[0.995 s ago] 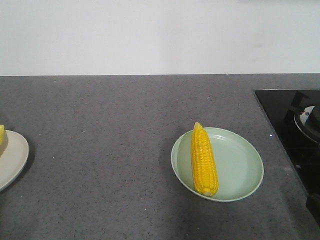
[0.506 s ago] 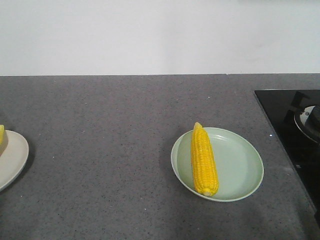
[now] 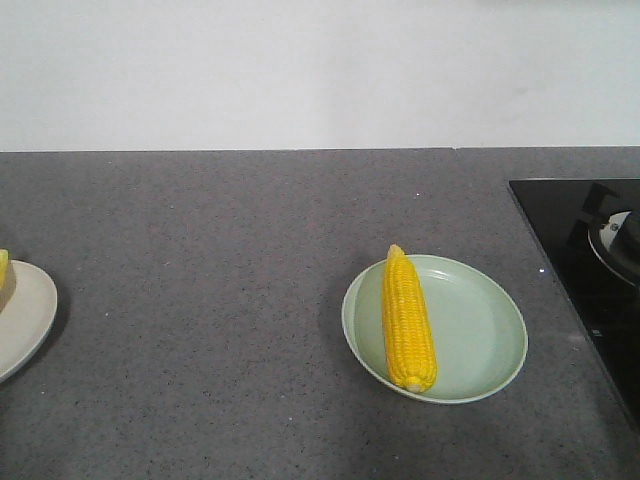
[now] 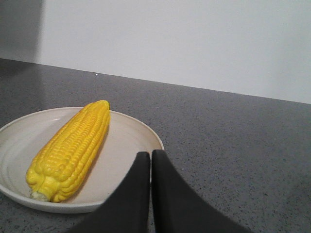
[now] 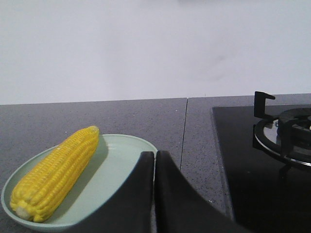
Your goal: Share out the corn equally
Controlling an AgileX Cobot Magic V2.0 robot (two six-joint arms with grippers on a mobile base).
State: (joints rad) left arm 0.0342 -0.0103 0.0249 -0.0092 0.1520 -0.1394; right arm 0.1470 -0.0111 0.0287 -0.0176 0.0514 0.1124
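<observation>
Two plates, two cobs. One corn (image 3: pixel 408 320) lies in green plate (image 3: pixel 480 330); second cob (image 4: pixel 70 149) in beige plate (image 4: pixel 126 141). Left gripper (image 4: pixel 150 160) pressed together, empty. Right gripper (image 5: pixel 155 160) likewise. Stove (image 3: pixel 590 250) at right edge of counter (image 3: pixel 220 260).

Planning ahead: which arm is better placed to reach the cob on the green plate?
Right, likely: right gripper, shut, sits at the green plate holding that cob; left gripper faces the beige plate.

Front view high over counter (image 3: pixel 230 300); wrist views low, close.
</observation>
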